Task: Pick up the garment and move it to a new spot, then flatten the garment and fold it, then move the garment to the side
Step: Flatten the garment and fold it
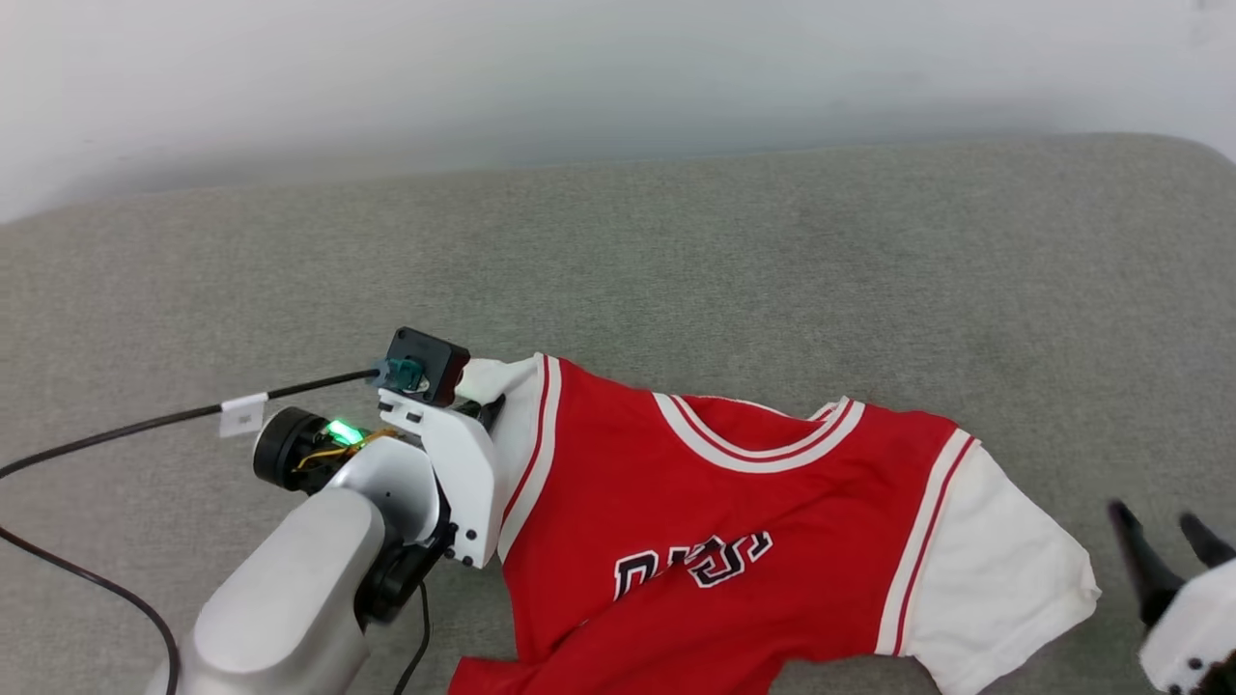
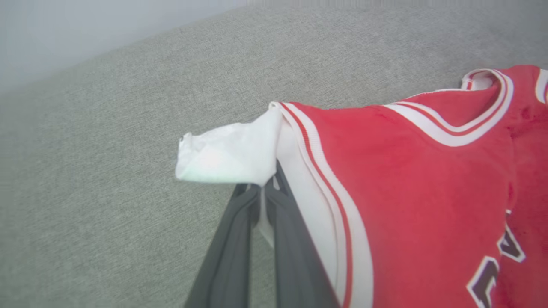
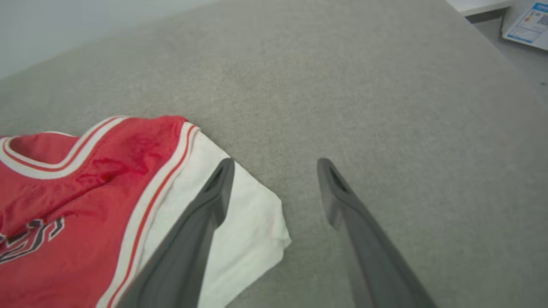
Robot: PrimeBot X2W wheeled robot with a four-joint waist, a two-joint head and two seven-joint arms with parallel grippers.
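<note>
Head view: the garment (image 1: 734, 541), red cloth with white sleeves and striped trim, is seen lying rumpled on a coarse grey woven cushion (image 1: 676, 251). Its bunched left sleeve (image 2: 222, 156) is pinched between the closed dark fingers of the left gripper (image 2: 261, 190). The right gripper (image 3: 276, 162) is held wide apart, empty, just beside the other sleeve (image 3: 248, 222).

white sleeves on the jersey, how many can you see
2. One white sleeve is bunched up, pinched in the shut left claw. The other sleeve lies spread on the grey surface, near the open right claw.
</note>
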